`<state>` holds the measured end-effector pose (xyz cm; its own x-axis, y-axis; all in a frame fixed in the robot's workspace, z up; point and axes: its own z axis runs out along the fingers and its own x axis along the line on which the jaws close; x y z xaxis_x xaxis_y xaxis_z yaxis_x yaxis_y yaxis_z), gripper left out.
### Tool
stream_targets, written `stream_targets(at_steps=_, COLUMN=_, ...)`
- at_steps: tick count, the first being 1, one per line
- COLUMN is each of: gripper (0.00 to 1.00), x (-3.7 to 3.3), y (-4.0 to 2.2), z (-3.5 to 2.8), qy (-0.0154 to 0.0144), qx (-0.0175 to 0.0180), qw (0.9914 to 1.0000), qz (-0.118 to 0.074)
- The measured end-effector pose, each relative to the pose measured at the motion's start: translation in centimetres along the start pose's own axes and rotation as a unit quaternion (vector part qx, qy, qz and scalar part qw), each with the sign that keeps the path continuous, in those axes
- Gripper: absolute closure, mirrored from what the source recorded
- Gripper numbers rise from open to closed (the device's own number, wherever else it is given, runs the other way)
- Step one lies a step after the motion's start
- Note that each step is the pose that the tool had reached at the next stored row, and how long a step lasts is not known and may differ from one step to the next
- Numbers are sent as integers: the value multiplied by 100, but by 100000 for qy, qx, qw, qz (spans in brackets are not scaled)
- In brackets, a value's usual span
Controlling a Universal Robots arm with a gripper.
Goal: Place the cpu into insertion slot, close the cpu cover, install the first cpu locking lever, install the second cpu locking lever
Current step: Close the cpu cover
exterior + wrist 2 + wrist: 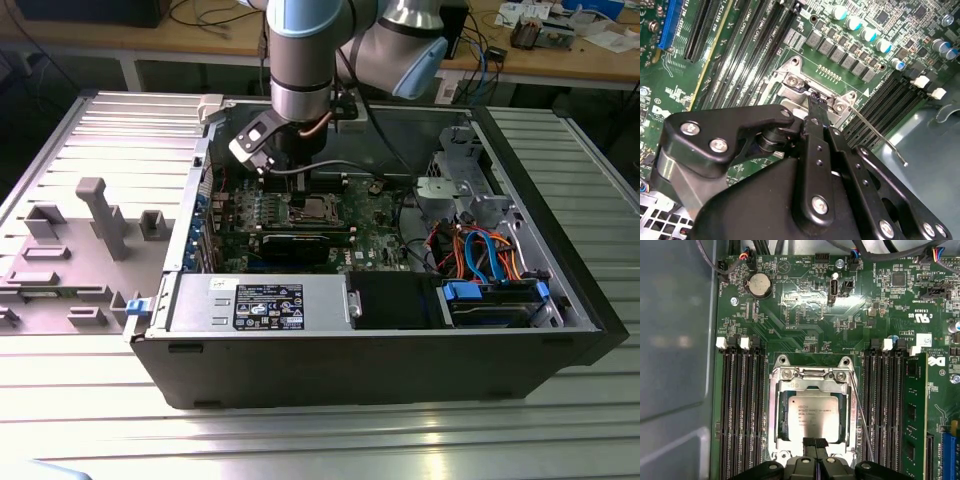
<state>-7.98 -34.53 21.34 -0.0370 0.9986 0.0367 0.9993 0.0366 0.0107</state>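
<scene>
While the arm (300, 50) reaches down into the open computer case (400, 350), the gripper (815, 442) is held at the edge of the insertion slot (781, 415). In the first wrist view its two black fingertips are seen pressed together with nothing visible between them, and they are set against the rim of the cpu cover (772, 410).

The cpu (812, 415) is seated flat in the slot, with its grey metal top showing through the cover's central cut-out. The cover is laid down over the slot, and the chip is framed by it on all sides.

A thin wire locking lever (862, 415) is seen along one side of the slot, slanting outward from it over the neighbouring memory slots (885, 405). In the second wrist view the lever (880, 137) is shown with its free end well clear of the cover.

More memory slots (740, 410) are ranged on the slot's other side, all on the green circuit board (805, 305).
</scene>
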Motion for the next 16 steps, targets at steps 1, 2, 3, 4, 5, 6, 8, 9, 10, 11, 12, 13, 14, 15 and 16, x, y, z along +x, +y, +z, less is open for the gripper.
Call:
stream_targets(at_steps=1, gripper=89, x=0, y=-5, z=2, qy=5, qx=-1, qw=100000, qz=-1)
stream_targets(at_steps=2, gripper=89, x=1, y=-10, z=7, qy=12, qx=3, qw=100000, qz=-2)
stream_targets(at_steps=3, gripper=89, x=1, y=-15, z=14, qy=37, qx=4, qw=100000, qz=-2)
stream_targets(at_steps=4, gripper=89, x=2, y=-18, z=29, qy=100, qx=-2, qw=100000, qz=-8)
stream_targets(at_steps=5, gripper=89, x=1, y=-18, z=39, qy=121, qx=8, qw=100000, qz=-11)
stream_targets(at_steps=6, gripper=89, x=1, y=-19, z=46, qy=143, qx=14, qw=100000, qz=-8)
stream_targets(at_steps=8, gripper=89, x=1, y=-20, z=64, qy=213, qx=25, qw=100000, qz=8)
stream_targets(at_steps=9, gripper=89, x=0, y=-20, z=67, qy=200, qx=40, qw=100000, qz=9)
stream_targets(at_steps=10, gripper=89, x=0, y=-20, z=69, qy=191, qx=54, qw=100000, qz=6)
stream_targets(at_steps=11, gripper=89, x=-1, y=-20, z=74, qy=193, qx=63, qw=100000, qz=3)
stream_targets(at_steps=12, gripper=89, x=-1, y=-20, z=76, qy=205, qx=65, qw=100000, qz=4)
stream_targets(at_steps=13, gripper=89, x=0, y=-20, z=78, qy=231, qx=52, qw=100000, qz=4)
stream_targets(at_steps=14, gripper=89, x=1, y=-19, z=77, qy=242, qx=45, qw=100000, qz=4)
stream_targets(at_steps=15, gripper=89, x=1, y=-19, z=72, qy=264, qx=31, qw=100000, qz=3)
stream_targets(at_steps=16, gripper=89, x=3, y=-18, z=62, qy=290, qx=7, qw=100000, qz=2)
